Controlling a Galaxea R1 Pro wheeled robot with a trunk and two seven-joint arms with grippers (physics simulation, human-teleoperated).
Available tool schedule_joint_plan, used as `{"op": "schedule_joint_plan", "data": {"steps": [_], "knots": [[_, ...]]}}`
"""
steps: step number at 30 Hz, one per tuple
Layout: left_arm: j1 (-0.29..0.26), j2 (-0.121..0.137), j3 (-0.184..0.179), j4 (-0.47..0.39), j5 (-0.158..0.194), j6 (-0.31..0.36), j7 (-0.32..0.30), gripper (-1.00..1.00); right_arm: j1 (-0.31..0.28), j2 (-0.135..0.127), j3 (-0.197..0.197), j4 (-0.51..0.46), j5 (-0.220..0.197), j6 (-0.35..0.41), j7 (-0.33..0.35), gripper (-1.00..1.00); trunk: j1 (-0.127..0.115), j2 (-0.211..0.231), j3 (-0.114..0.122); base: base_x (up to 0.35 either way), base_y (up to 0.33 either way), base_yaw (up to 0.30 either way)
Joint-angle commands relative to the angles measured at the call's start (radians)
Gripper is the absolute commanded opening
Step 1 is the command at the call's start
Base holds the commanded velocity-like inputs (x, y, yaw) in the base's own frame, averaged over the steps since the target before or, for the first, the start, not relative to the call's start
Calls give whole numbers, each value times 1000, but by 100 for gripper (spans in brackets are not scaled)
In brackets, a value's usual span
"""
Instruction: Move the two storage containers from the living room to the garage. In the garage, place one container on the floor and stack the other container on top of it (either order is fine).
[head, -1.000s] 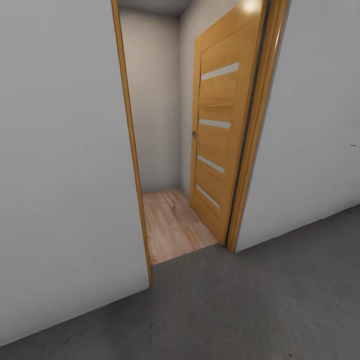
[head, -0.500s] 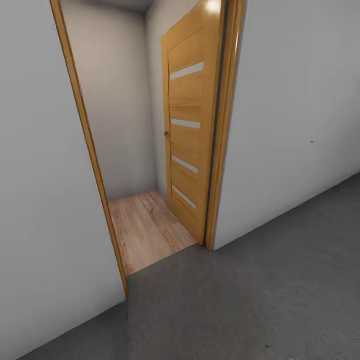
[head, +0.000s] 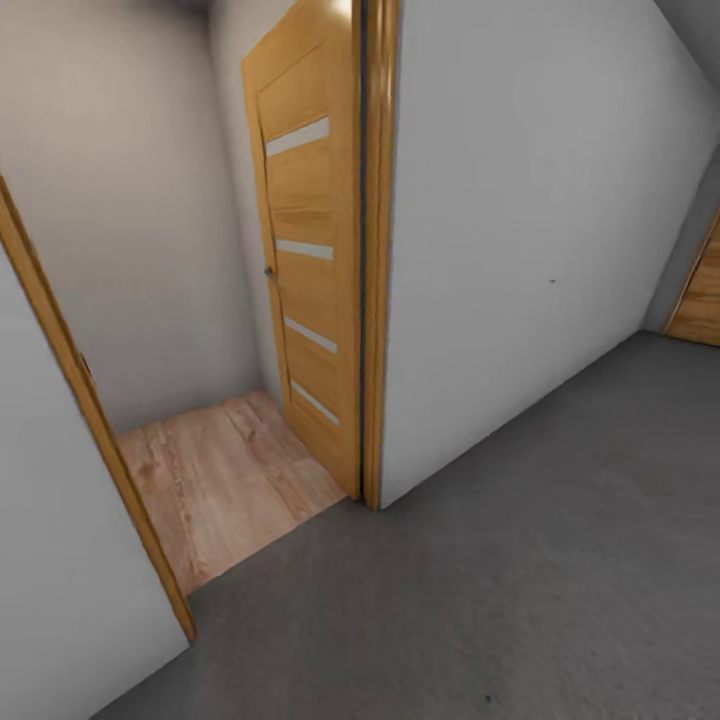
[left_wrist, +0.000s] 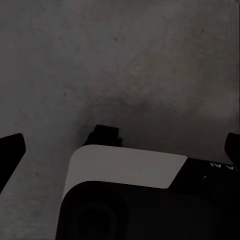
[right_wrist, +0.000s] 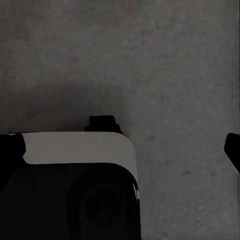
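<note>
The head view looks down at a doorway in the left half of the frame: an open honey-coloured wooden door with four pale glass slits stands swung inward, its frame running down the centre. Beyond the threshold, at lower left, lies light wood-plank flooring; a pale grey wall fills the right half, and dark grey concrete floor spreads across the bottom. At the far right edge a slice of another wooden door peeks in. No orange-red storage container appears here, so where the two bins are cannot be told. The left wrist view looks onto mottled grey floor, with the robot's white-and-black body at the bottom; the left gripper shows dark fingertips at the frame's left and right edges, spread wide with nothing between them. The right wrist view shows the same concrete; the right gripper shows dark tips at the two side edges, wide apart and empty. By judgement, lidless shallow bins should be light and stiff, though the ribbed plastic may slip; pinching a rim wall midway along a long side seems the likely hold.
</note>
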Motion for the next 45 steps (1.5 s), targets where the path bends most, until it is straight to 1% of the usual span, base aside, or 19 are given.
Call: {"op": "schedule_joint_plan", "data": {"steps": [1,7,14,31,45], "knots": [[0,0,6,1,6,-4,1,100,-1,1,8,3,-9,-5,0,100,0,0,-1,240,-150,-287],[0,0,6,1,6,-4,1,100,-1,2,9,3,-8,-5,0,100,0,0,-1,245,-147,-259],[0,3,6,1,6,-4,1,100,-1,1,9,3,-1,-5,0,100,0,0,-1,314,-12,-8],[0,3,6,1,6,-4,1,100,-1,1,9,3,1,-4,0,100,0,0,-1,321,0,0],[0,4,6,1,6,-4,1,100,-1,1,9,3,-5,-5,0,100,0,0,-1,321,0,0]]}}
